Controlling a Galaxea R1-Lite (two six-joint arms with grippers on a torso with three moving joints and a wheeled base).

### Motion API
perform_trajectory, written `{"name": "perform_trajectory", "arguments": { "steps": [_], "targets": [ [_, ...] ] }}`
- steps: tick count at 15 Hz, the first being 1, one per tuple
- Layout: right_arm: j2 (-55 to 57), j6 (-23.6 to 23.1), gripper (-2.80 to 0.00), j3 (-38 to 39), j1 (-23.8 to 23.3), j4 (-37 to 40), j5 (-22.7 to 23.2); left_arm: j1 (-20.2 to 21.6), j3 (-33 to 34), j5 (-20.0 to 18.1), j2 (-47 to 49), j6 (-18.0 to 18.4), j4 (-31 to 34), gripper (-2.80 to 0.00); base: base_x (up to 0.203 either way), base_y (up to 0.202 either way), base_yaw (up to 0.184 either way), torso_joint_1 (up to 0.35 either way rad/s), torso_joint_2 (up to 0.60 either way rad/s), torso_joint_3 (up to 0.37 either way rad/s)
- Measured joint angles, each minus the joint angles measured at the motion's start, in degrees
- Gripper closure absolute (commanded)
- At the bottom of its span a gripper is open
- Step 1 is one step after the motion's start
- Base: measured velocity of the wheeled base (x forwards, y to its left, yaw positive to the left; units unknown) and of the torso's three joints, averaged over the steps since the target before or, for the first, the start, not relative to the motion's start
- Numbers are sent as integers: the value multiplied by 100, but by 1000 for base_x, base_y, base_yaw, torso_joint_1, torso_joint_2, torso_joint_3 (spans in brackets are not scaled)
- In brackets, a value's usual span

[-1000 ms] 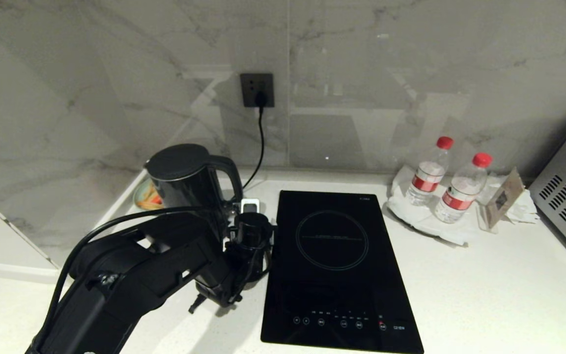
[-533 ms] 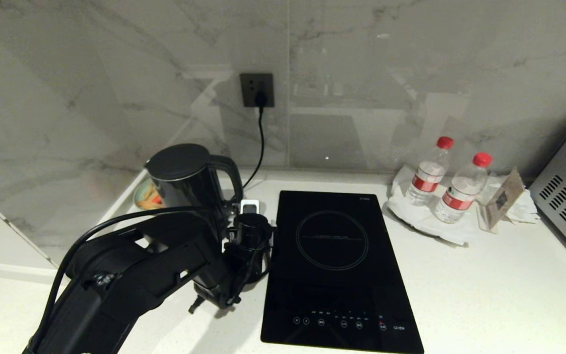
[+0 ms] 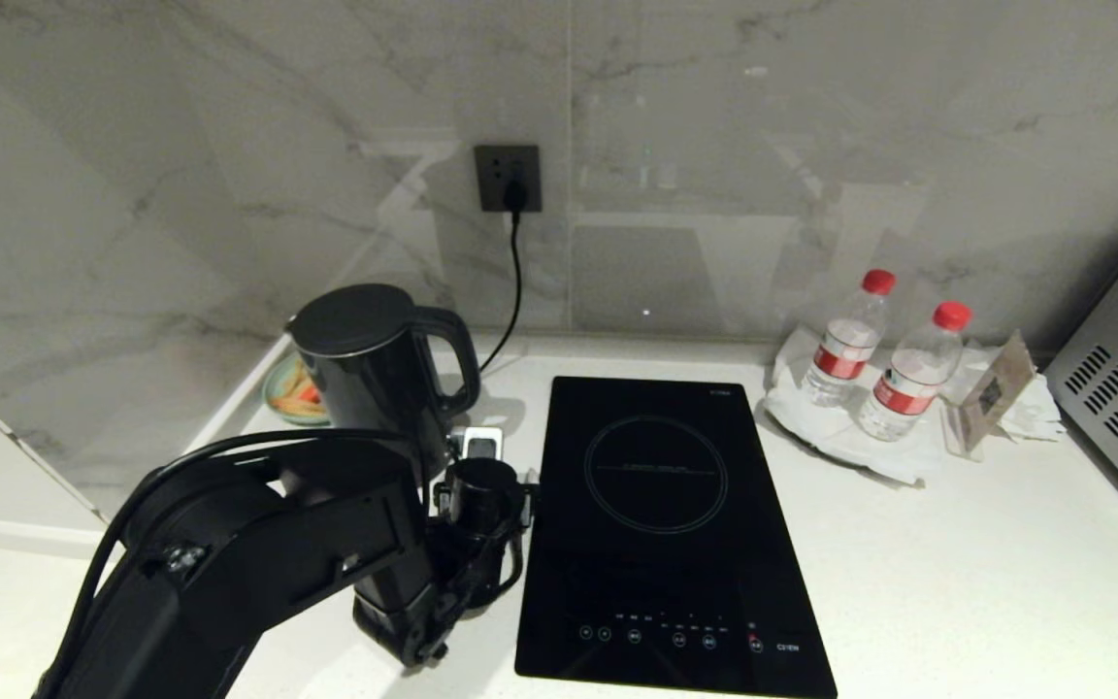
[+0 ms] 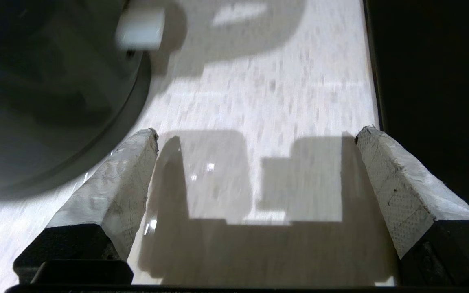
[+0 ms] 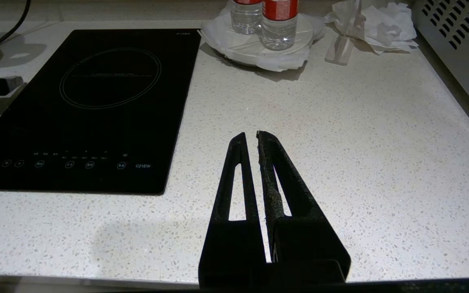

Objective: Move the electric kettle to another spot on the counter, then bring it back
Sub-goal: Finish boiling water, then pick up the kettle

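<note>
Black kettle (image 3: 370, 374) stands free on the surface (image 3: 957, 544); left claw (image 4: 255, 134) gapes wide, empty, beside it — better square up to the handle before closing.

The left arm (image 3: 258, 544) has drawn back from the electric kettle (image 3: 370, 374).

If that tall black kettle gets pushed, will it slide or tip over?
The electric kettle is tall and fairly narrow, so a high push would probably tip it. Its glossy wall looks slippery and rigid; the loop handle seems the surer hold. How full it is cannot be seen.
</note>
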Motion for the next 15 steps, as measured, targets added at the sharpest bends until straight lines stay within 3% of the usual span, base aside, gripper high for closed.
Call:
{"name": "perform_trajectory", "arguments": {
  "steps": [7,10,15],
  "targets": [
    [0,-1,0,0,0,-2,0,-129,1531,-403,-1768,-291,-92,-280,0,0,0,0,0,0],
    [0,-2,0,0,0,-2,0,-130,1377,-471,-2356,-292,457,-280,0,0,0,0,0,0],
    [0,-1,0,0,0,-6,1,-50,408,-451,-2484,-272,1033,-280,0,0,0,0,0,0]
  ]
}}
